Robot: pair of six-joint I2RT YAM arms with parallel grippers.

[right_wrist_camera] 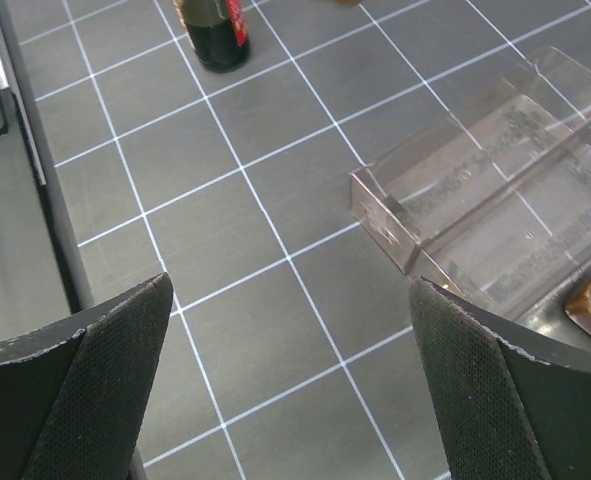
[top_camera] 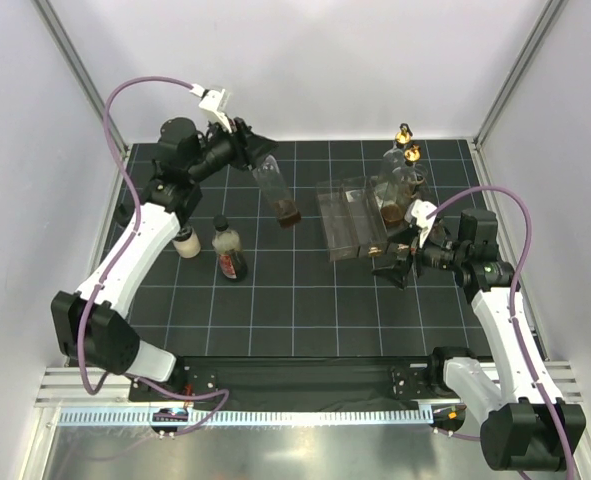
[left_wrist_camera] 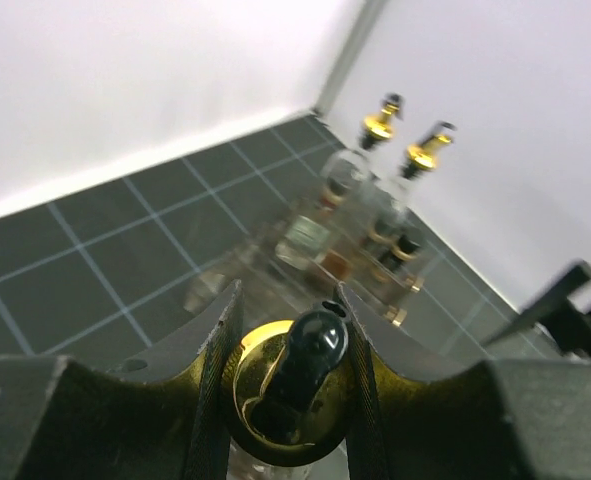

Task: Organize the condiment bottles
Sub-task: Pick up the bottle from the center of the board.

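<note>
Top external view: the left gripper (top_camera: pixel 258 150) is raised in the upper left-centre of the frame, clamped on the top of a tall clear bottle (top_camera: pixel 277 190). The bottle hangs tilted over the black gridded mat (top_camera: pixel 305 300), with a little brown liquid at its lower end. Below and to the left of it, the red sauce bottle (top_camera: pixel 230 250) stands black-capped on the mat, close to the left forearm. Right of centre sits the clear rack (top_camera: pixel 350 215). Two gold-topped bottles (top_camera: pixel 408 150) stand close together at its upper right corner; whether they are inside it cannot be told. The right gripper (top_camera: pixel 400 268) hovers at the rack's lower right edge, jaws spread wide and holding nothing, so it crowds that side of the rack.

Only the left wrist view shows the grip itself: both fingers (left_wrist_camera: pixel 220 350) press on the gold pourer top (left_wrist_camera: pixel 275 400) and its black stopper, with the rack blurred beyond. In the right wrist view bare mat lies between the parted fingers, the rack's corner is at the right, and the sauce bottle is at the top edge.
</note>
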